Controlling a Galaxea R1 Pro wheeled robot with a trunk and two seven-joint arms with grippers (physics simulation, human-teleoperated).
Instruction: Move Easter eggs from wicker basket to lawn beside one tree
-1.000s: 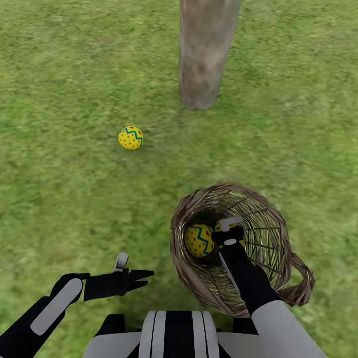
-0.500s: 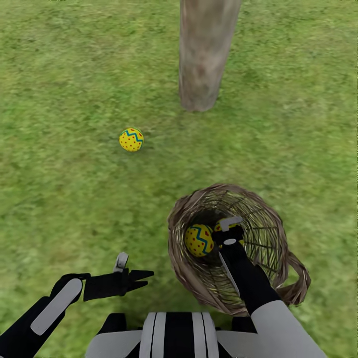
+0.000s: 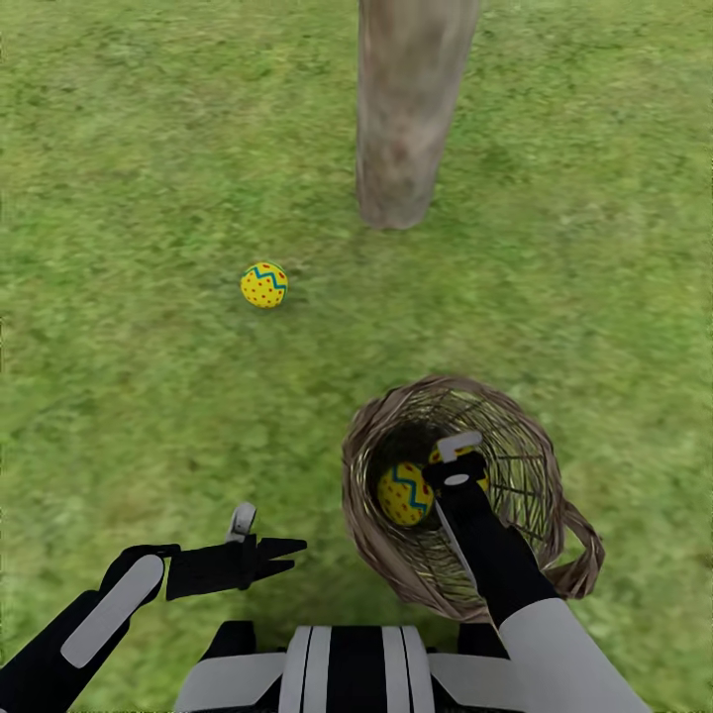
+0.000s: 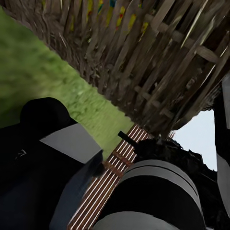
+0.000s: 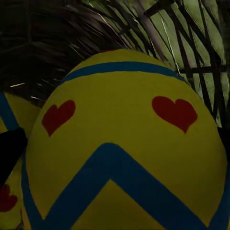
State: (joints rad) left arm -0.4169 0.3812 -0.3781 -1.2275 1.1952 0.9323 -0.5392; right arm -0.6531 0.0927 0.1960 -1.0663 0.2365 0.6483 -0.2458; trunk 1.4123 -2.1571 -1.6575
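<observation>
Right tool [image 3: 454, 463] inside wicker basket [image 3: 540, 446], touching second egg [image 5: 124, 143]; grip state unclear. First egg [image 3: 403, 493] just beside. Third egg [image 3: 263, 285] on lawn [image 3: 119, 376] near tree [image 3: 406, 109]. Left tool [image 3: 259, 540] spread, empty.

A garden outdoors: mottled green lawn [image 3: 119, 149] covers the ground, a thick grey-beige tree trunk [image 3: 406, 109] rises from it, and a wicker basket [image 3: 515, 436] with painted eggs [image 3: 263, 285] sits on the grass.
</observation>
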